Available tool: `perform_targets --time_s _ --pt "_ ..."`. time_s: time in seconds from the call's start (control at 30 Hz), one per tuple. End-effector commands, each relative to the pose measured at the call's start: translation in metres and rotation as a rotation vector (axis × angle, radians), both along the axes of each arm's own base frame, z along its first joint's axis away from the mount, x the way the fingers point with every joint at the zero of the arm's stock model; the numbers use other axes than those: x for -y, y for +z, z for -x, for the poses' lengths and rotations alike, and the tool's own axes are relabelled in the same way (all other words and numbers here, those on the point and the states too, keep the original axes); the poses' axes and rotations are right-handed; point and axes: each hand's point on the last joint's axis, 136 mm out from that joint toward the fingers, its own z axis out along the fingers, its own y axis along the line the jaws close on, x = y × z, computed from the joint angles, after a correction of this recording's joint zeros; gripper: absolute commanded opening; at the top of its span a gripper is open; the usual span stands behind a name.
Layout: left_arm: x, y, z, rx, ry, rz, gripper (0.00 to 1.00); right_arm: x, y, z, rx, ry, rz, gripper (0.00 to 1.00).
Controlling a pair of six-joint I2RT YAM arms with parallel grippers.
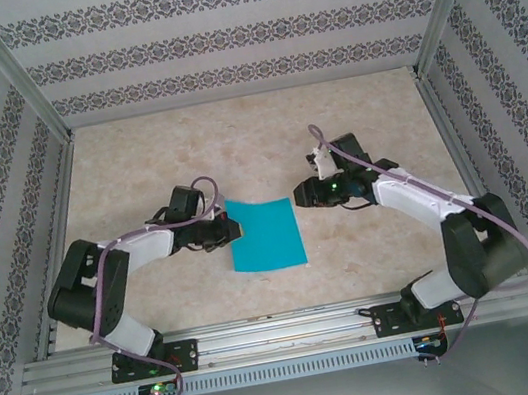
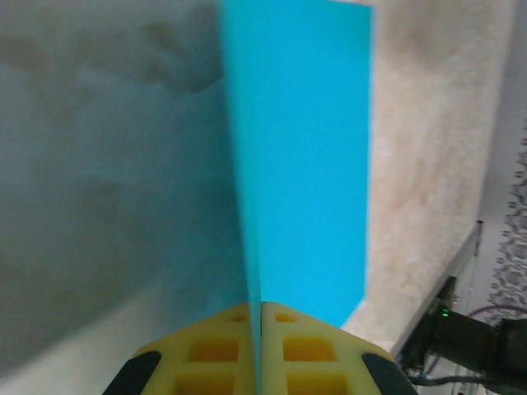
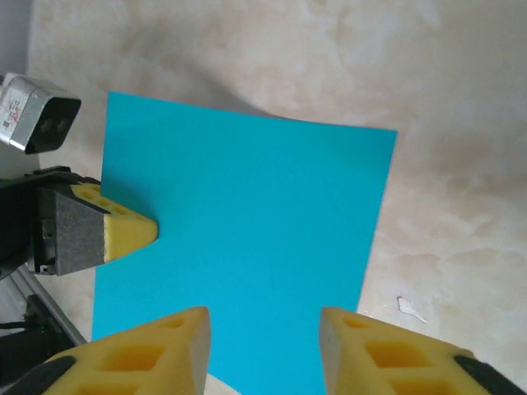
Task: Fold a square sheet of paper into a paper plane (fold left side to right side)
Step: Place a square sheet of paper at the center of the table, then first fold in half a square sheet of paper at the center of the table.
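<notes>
Paper (image 1: 269, 237) left edge is pinched by L gripper (image 1: 232, 229); R gripper (image 1: 301, 196), jaws apart, is poised at opposite edge.

The square sheet of paper (image 3: 247, 247) is smooth and matte, while the marble-patterned table (image 3: 461, 123) looks smooth, perhaps laminate.

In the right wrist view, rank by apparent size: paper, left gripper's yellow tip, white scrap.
Largest: the square sheet of paper.
Then the yellow tip of the left gripper.
Smallest: the white scrap.
</notes>
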Motion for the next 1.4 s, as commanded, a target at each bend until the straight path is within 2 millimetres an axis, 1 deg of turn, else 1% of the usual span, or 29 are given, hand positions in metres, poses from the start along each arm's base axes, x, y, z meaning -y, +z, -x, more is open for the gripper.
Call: perform_targets --time_s 0.0,0.07,0.23,0.37,0.53,0.7,0.93,1.03,1.13,1.23,1.37 --pt "-0.008 -0.009 -0.005 -0.020 -0.005 -0.077 0.00 -0.006 -0.018 0.000 -0.042 -0.025 0.021 0.32" --pt "-0.008 -0.013 -0.006 -0.032 -0.004 -0.083 0.00 -0.011 -0.030 0.001 -0.073 -0.030 0.024 0.26" --pt "-0.004 -0.010 -0.009 -0.033 0.000 -0.064 0.01 -0.018 -0.060 0.006 -0.156 -0.033 0.072 0.13" --pt "-0.003 -0.009 -0.009 -0.039 -0.003 -0.059 0.04 -0.018 -0.078 0.011 -0.207 -0.035 0.101 0.09" --pt "-0.002 -0.006 -0.009 -0.042 -0.003 -0.053 0.06 -0.006 -0.099 0.018 -0.251 -0.051 0.191 0.08" --pt "0.004 0.007 -0.011 -0.033 -0.009 -0.006 0.12 0.001 -0.113 0.026 -0.289 -0.045 0.239 0.06" --pt "0.017 0.035 -0.017 -0.007 -0.039 0.071 0.27 0.003 -0.121 0.029 -0.300 -0.041 0.263 0.06" --pt "0.023 0.045 -0.019 0.001 -0.048 0.092 0.37 0.004 -0.122 0.029 -0.297 -0.039 0.272 0.06" --pt "0.032 0.052 -0.018 0.007 -0.075 0.114 0.47 0.004 -0.123 0.029 -0.299 -0.039 0.273 0.06" --pt "0.043 0.056 -0.015 0.007 -0.100 0.127 0.55 0.003 -0.122 0.029 -0.295 -0.035 0.270 0.06" --pt "0.053 0.057 -0.016 0.008 -0.110 0.140 0.62 0.003 -0.121 0.028 -0.291 -0.035 0.269 0.06"
